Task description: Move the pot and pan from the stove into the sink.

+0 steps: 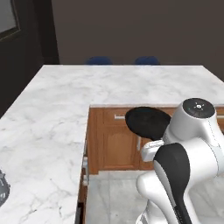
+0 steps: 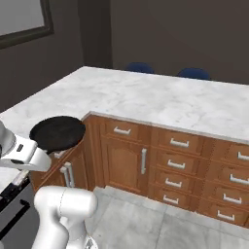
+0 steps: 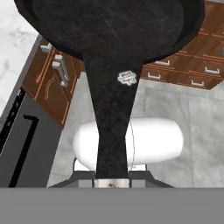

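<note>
The claw (image 3: pixel 112 181) is pinched on the handle of the pan (image 3: pixel 113 26), near the handle's tip, where a pale band crosses it at the bottom of the hand view. From there the dark handle widens up into the round black pan, which is held in the air, clear of any surface. Nothing lies inside the pan; its shallow interior shows bare black metal.

In the left base view the pan (image 1: pixel 146 121) hangs just past the arm's white wrist, in front of the wooden cabinets (image 1: pixel 116 140) and below the level of the inner edge of the counter (image 1: pixel 57 113). In the right base view the pan (image 2: pixel 57 132) sits level, its rim close to the inner corner where the two runs of the white marble counter (image 2: pixel 160 102) meet, above the grey tiled floor (image 2: pixel 146 219). The hand view looks down past the pan at that floor, with drawer fronts on both sides.

Beyond the far edge of the counter, two blue chair backs (image 2: pixel 193 73) rise against the dark wall.
</note>
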Motion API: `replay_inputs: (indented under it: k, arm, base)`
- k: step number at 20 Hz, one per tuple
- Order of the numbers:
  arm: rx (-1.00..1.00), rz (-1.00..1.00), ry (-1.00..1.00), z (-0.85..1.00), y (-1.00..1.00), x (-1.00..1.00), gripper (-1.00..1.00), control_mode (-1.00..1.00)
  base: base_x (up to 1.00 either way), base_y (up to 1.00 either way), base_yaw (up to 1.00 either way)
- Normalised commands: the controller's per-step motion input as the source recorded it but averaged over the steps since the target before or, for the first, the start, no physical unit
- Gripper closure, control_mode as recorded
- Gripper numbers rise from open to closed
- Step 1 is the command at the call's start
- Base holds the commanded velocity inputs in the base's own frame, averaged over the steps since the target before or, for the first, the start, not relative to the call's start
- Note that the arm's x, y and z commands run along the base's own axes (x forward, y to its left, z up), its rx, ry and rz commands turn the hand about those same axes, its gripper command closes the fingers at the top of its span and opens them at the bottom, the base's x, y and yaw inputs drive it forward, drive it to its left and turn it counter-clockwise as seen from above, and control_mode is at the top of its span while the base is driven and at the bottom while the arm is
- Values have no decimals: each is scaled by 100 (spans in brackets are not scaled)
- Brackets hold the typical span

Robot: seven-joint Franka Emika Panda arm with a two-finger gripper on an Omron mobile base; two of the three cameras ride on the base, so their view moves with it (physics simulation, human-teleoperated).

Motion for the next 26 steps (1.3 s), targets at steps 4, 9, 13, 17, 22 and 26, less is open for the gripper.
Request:
replay_inputs:
  k: [4,9,13,17,22,26]
  arm:
    - [0,0,0,0,0,0,100,100]
    - [0,0,0,0,0,0,100,100]
    - [0,0,0,0,0,0,100,100]
    - [0,0,0,0,0,0,100,100]
    - [0,0,0,0,0,0,100,100]
    - [0,0,0,0,0,0,100,100]
  base:
    - [-2,0,-35]
    - [-1,0,-35]
    - [0,0,-36]
    - [0,0,-35]
    - [0,0,-35]
    - [0,0,-36]
